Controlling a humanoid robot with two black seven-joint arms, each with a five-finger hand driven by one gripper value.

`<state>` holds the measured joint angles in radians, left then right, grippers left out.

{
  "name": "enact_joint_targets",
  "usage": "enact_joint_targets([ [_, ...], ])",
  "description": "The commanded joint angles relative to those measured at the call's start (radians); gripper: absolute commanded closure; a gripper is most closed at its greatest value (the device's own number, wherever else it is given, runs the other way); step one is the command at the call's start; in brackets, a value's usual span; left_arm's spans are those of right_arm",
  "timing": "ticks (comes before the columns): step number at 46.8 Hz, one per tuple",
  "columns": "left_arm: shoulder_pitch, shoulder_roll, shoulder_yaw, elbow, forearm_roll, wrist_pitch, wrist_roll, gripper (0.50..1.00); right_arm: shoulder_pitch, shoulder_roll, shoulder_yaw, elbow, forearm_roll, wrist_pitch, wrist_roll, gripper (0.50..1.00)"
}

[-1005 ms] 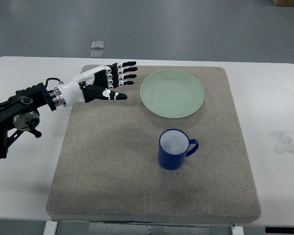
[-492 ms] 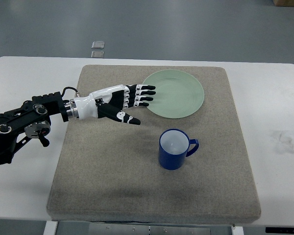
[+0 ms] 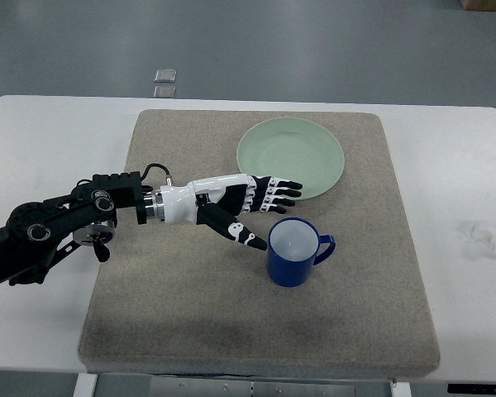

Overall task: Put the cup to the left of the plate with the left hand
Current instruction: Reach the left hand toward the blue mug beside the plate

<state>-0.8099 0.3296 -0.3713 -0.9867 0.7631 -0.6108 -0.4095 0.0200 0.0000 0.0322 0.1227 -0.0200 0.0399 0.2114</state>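
A blue cup with a white inside stands upright on the grey mat, its handle pointing right. A pale green plate lies behind it, near the mat's far edge. My left hand reaches in from the left, fingers spread and holding nothing. Its fingertips lie over the plate's near rim, and its thumb tip is just left of the cup's rim. I cannot tell whether it touches the cup. The right arm is out of view.
The mat lies on a white table. A small clear object lies on the floor beyond the table's far edge. A faint smudge marks the table at the right.
My left hand has moved right and toward the near side, from the mat's far left area to just left of the cup. The cup and plate have not moved.
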Motion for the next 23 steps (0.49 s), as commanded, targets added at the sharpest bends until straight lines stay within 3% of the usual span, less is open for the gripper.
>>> enact_joint_targets([
  [1,0.000,-0.017,0.000,0.000,0.016,0.000,0.000,0.501,0.000,0.000,0.000,0.000,0.000,0.000,0.000,0.568],
  [23,0.006,-0.061,0.008,0.005,0.062,0.000,0.003,0.501,0.000,0.000,0.000,0.000,0.000,0.000,0.000,0.568],
])
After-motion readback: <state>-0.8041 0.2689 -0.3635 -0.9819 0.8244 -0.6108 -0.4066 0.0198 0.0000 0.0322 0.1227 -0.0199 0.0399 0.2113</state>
